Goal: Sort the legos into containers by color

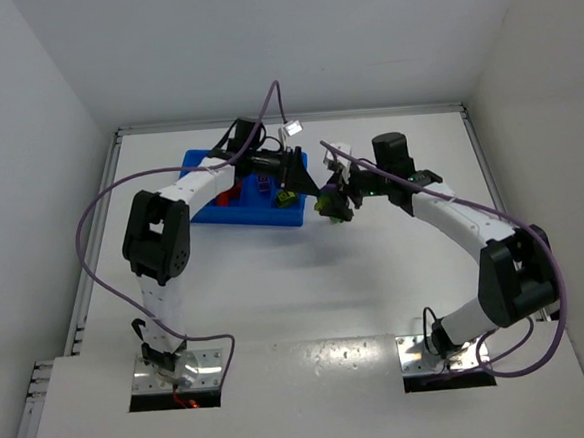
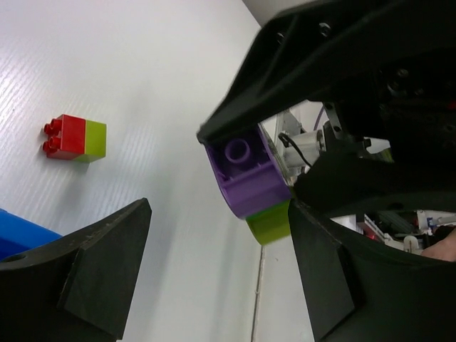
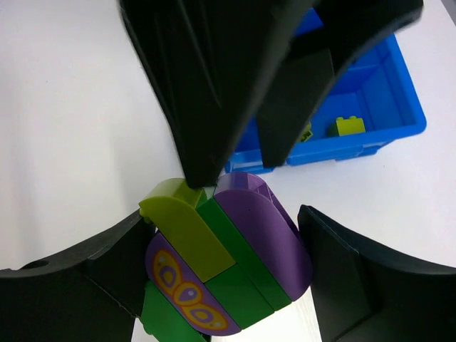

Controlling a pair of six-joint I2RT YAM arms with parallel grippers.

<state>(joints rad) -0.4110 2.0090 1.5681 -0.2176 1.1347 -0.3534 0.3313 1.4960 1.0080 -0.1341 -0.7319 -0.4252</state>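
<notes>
Here, right jaws tight on a lego clump [image 3: 242,249] with yellow ovals [image 3: 187,296]; left jaws wide.

I'm counting one blue tray [image 1: 206,214], one purple, green and yellow-green clump [image 3: 235,263] and one loose red-and-yellow-green pair [image 2: 75,137]. In the tray's near right compartment I'm seeing two yellow-green bricks [image 3: 345,126]. I'm finding its red bricks [image 1: 227,195] and purple bricks [image 1: 263,188] too small to count.

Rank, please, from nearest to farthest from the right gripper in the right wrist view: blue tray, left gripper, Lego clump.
1. Lego clump: held between the right gripper's fingers.
2. Left gripper: just above the clump.
3. Blue tray: beyond, upper right.
</notes>
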